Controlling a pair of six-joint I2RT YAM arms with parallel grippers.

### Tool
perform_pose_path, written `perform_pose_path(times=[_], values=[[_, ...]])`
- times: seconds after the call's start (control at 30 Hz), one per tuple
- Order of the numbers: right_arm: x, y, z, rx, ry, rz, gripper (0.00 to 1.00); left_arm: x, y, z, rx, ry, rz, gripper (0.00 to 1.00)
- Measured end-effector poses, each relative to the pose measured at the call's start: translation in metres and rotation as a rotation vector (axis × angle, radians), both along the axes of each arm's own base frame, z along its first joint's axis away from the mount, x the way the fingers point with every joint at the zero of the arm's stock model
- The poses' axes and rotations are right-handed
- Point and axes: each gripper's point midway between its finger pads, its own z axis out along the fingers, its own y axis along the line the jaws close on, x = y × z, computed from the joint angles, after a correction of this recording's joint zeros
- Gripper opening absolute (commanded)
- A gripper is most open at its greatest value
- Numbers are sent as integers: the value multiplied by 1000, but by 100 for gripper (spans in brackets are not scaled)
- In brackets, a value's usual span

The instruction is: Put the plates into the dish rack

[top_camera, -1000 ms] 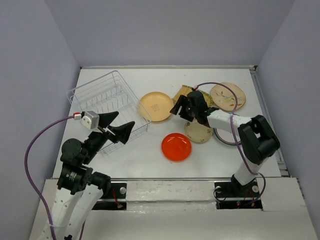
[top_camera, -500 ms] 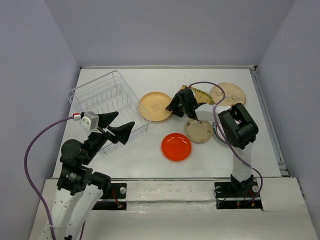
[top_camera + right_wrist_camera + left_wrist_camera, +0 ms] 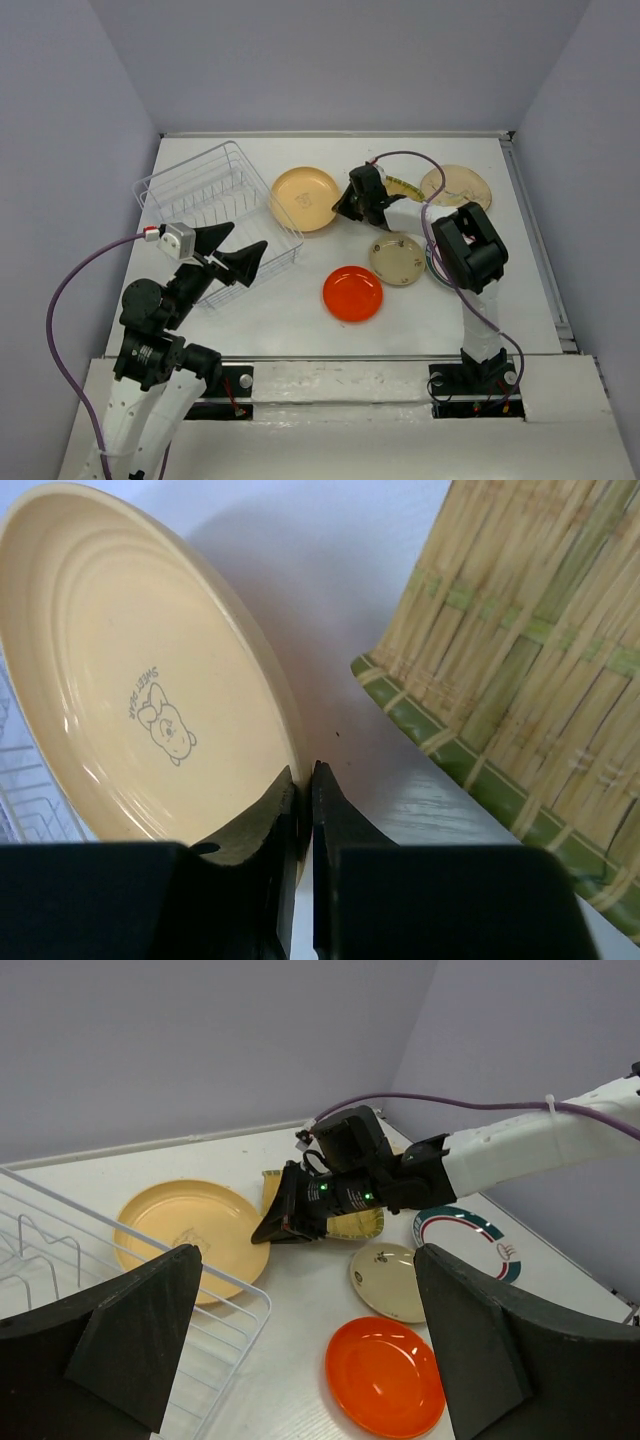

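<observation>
The peach round plate [image 3: 305, 198] lies just right of the white wire dish rack [image 3: 215, 200]. My right gripper [image 3: 343, 207] is shut on this plate's right rim; in the right wrist view the rim of the peach plate [image 3: 130, 680] is pinched between the closed fingers of my right gripper [image 3: 303, 770]. The yellow-olive ribbed plate [image 3: 530, 650] lies right beside it. My left gripper [image 3: 235, 255] hangs open over the rack's near corner, holding nothing. In the left wrist view my left gripper [image 3: 306, 1252] frames the peach plate [image 3: 185, 1230] and the red-orange plate [image 3: 385, 1375].
A small beige plate [image 3: 397, 258] and the red-orange plate [image 3: 352, 293] lie in the middle. The cream painted plate [image 3: 458, 187] sits at the back right. A white plate with a green-red rim [image 3: 470, 1240] lies partly under the right arm. The rack's wires [image 3: 60, 1260] stand empty.
My right gripper has moved left and shut on the peach plate's rim. The plate has shifted up and left, toward the rack. The left arm has not moved.
</observation>
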Motion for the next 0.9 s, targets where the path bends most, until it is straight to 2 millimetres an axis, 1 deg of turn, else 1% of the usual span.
perform_pose_path(times=[0.07, 0.13, 0.17, 0.23, 0.27, 0.33, 0.37, 0.4, 0.47, 0.5, 0.57, 0.6, 0.63, 0.67, 0.7, 0.77, 0.8, 0.83, 0.9], values=[[5, 0, 7, -16, -19, -4, 7, 0, 1, 0, -1, 0, 4, 99], [14, 0, 19, -38, -46, -17, 7, 1, 1, 0, -2, 1, 6, 99], [16, -2, 21, -50, -54, -20, 7, 1, 1, 0, -2, 1, 9, 99], [25, -2, 37, -85, -92, -35, 7, 1, 2, 0, -3, 1, 11, 99], [28, -4, 42, -117, -105, -43, 7, 2, 2, 0, -5, 3, 14, 99], [38, -8, 65, -192, -159, -74, 7, 3, 4, 0, -9, 5, 26, 99], [42, -11, 73, -220, -181, -87, 7, 4, 5, 0, -13, 6, 37, 99], [47, -13, 88, -261, -216, -103, 7, 5, 7, 0, -17, 9, 52, 99], [51, -18, 108, -319, -261, -132, 7, 8, 11, 0, -25, 17, 80, 99], [53, -21, 126, -352, -297, -150, 7, 10, 15, 0, -31, 25, 102, 99], [51, -24, 150, -398, -340, -174, 7, 11, 21, 5, -42, 29, 137, 99], [50, -26, 166, -434, -373, -188, 7, 11, 24, 10, -50, 26, 156, 99], [47, -24, 178, -457, -397, -196, 7, 11, 28, 14, -60, 23, 176, 99], [43, -18, 197, -483, -436, -205, 7, 10, 31, 20, -69, 16, 189, 99], [39, -12, 211, -504, -467, -207, 7, 9, 36, 27, -85, 9, 213, 99], [26, 7, 233, -506, -514, -196, 7, 7, 44, 40, -108, -10, 248, 99], [18, 20, 246, -495, -541, -183, 7, 6, 47, 44, -117, -20, 263, 99], [5, 40, 257, -467, -566, -157, 7, 5, 50, 48, -124, -28, 276, 99], [-16, 71, 265, -410, -589, -99, 7, 1, 58, 57, -142, -45, 308, 99]])
